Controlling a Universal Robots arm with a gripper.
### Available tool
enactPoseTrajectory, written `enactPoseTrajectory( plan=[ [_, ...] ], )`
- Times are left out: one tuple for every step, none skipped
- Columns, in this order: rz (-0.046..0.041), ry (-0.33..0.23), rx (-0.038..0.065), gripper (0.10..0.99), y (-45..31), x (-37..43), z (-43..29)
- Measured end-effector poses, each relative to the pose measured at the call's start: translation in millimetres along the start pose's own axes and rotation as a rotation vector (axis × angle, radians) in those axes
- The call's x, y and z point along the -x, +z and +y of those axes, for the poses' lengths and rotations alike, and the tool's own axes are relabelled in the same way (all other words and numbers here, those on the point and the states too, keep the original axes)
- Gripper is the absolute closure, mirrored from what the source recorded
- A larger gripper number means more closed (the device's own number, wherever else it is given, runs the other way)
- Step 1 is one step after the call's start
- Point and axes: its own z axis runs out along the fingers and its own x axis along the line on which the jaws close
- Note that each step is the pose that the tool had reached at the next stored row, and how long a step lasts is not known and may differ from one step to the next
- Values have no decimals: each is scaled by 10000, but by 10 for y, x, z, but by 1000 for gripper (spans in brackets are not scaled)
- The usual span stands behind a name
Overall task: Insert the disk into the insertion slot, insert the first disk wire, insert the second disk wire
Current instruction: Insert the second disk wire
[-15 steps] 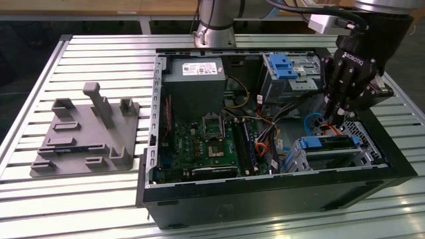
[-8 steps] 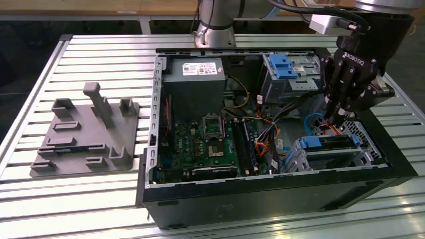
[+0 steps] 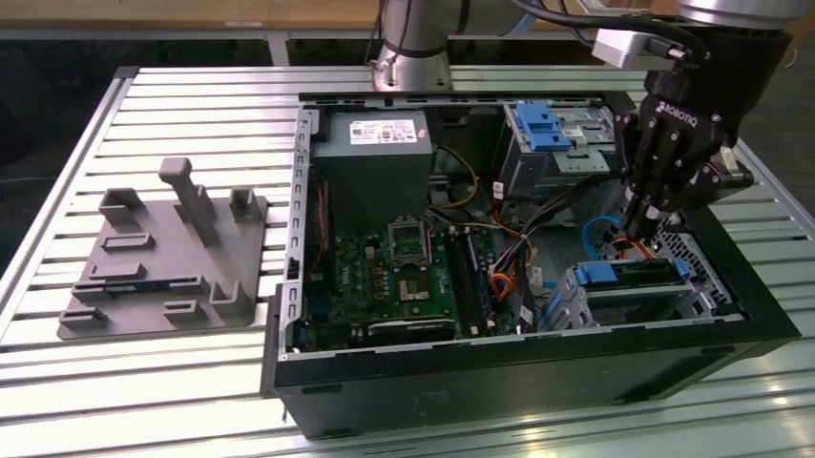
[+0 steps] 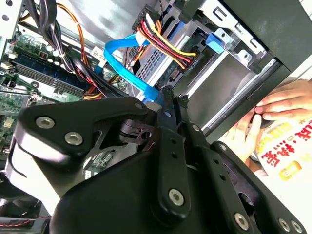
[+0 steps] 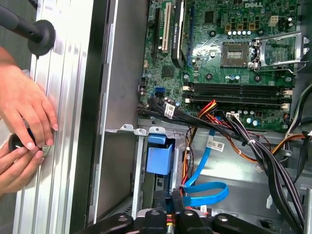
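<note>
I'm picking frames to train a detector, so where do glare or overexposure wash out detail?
In the exterior view, the slatted table blows out near the front edge. In the second wrist view, the case wall behind the cables is overexposed. In the first wrist view, glare whitens the motherboard beside the socket.

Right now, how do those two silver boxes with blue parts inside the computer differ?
The drive cage with the blue latch sits at the far end of the black case; the insertion slot sits at the near corner. The gripper hangs just above the insertion slot, away from the drive cage. Both are silver metal with blue plastic.
</note>
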Motion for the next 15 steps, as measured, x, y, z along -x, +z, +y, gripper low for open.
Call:
enactPoseTrajectory(
  plan=[
    [3,-1,4,902,2,1,0],
    [6,-1,8,925,4,1,0],
    [11,-2,11,925,4,1,0],
    [10,-3,11,925,5,2,0],
    [11,-3,11,925,5,2,0],
    [10,-3,11,925,5,2,0],
    [11,-3,12,925,5,1,0],
    [10,-3,12,925,5,2,0],
    [10,-3,11,925,5,2,0],
    [7,-3,11,925,6,4,-1],
    [7,-3,10,925,6,4,-1],
    [7,-3,9,925,6,4,-1],
    [-10,-1,4,925,5,2,-1],
    [-65,1,-4,925,6,0,0],
    [-142,4,-13,925,7,-3,0]
  ],
)
